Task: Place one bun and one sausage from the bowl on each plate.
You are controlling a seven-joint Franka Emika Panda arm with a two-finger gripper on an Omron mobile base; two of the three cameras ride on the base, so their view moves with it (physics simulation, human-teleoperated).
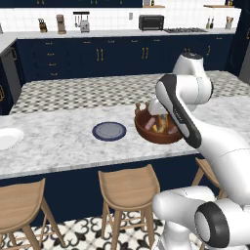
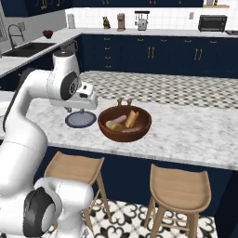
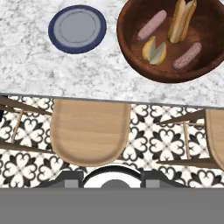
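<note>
Bowl [image 3: 175, 43], reddish-brown and deep, stood on the marble counter [image 3: 65, 70] near its front edge, above two wooden stools [image 3: 89, 131]. It held two buns and two sausages: one split bun [image 3: 181, 19] leaning against the far wall, a second bun [image 3: 154, 50] lying near the middle, one sausage [image 3: 152, 25] beside them and another sausage [image 3: 187, 56] toward the rim. The dark blue-grey plate [image 3: 77, 28] lay just beside the bowl on the same counter and was bare; the white plate [image 1: 7, 138] sat well apart at the counter's far left end, its surface also bare as far as could be seen. The gripper, judged open and empty, hung above and in front of the counter edge, its fingertips visible spread apart at the bottom edge of the hand view.

Risks, as judged from this arrangement: the jaws would have to stay open during any descent, or they would push food aside rather than take it. The items lay close together, so a grasp aimed at one bun might catch a neighbouring sausage. The bowl's high wall could obstruct a low approach and tip the bowl.
</note>
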